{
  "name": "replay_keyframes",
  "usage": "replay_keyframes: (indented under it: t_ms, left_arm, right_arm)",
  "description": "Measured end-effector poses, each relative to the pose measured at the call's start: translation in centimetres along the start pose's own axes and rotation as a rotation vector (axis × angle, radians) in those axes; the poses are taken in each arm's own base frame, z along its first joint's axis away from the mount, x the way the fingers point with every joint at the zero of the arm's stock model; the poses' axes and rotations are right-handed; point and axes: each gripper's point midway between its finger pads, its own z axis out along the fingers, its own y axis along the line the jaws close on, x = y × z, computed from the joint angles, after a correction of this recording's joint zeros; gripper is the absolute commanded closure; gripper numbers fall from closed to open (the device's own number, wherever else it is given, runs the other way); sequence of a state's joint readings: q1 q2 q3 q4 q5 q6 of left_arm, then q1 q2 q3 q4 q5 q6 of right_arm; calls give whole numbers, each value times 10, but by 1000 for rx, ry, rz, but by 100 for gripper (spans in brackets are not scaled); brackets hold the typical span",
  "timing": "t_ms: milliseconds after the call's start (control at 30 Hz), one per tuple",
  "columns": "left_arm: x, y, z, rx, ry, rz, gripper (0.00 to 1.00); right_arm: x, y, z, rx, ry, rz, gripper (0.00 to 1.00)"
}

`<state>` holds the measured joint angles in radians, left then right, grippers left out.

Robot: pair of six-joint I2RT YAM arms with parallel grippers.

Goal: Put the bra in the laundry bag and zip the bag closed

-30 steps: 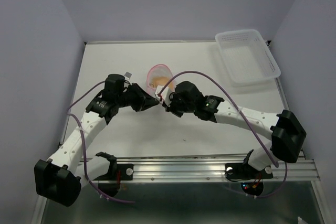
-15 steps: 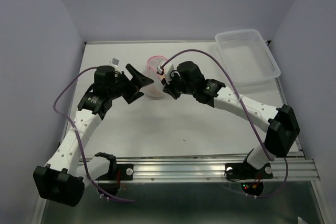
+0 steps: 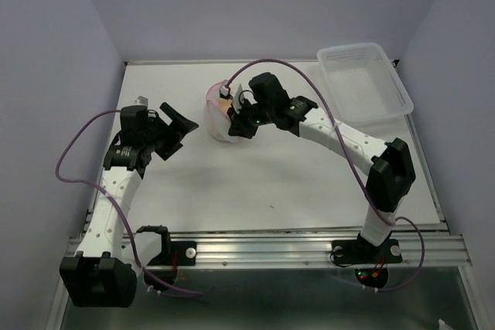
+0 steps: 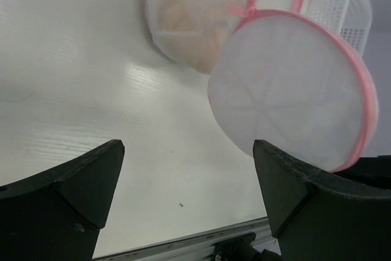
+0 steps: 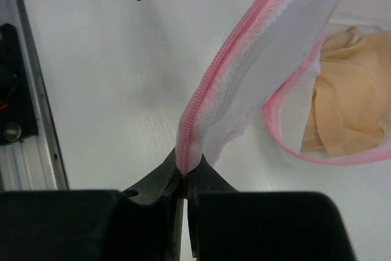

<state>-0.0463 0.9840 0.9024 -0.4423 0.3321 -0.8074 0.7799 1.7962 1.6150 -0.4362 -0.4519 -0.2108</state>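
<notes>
The laundry bag (image 3: 216,116) sits at mid-table, a white mesh pouch with a pink zipper rim. In the left wrist view its round lid (image 4: 287,90) stands open in front of the body (image 4: 183,35). The tan bra (image 5: 342,114) lies inside the body and shows through the mesh (image 4: 195,10). My right gripper (image 5: 185,172) is shut on the pink zipper edge of the lid, just right of the bag in the top view (image 3: 237,119). To the left of the bag my left gripper (image 3: 175,121) is open and holds nothing; its fingers (image 4: 98,169) frame bare table.
A clear plastic basket (image 3: 363,83) stands at the back right corner, and its edge shows behind the bag (image 4: 345,7). The metal rail (image 3: 309,249) with both arm bases runs along the near edge. Purple cables loop above both arms.
My left gripper has opened, let go of the bag and drawn back to the left. My right gripper has carried the bag's rim farther back and leftward.
</notes>
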Motion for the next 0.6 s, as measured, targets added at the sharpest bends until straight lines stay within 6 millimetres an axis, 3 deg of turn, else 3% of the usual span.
replay_keyframes:
  t_ms: [300, 467, 600]
  left_arm:
    - [8, 28, 14, -18, 12, 40, 1]
    - [11, 31, 20, 16, 8, 67, 1]
    - [-1, 33, 19, 14, -37, 77, 1]
  right_arm:
    - [-12, 41, -9, -204, -9, 183, 96]
    - [-30, 46, 0, -293, -24, 282, 98]
    - [-37, 33, 24, -344, -23, 372, 98]
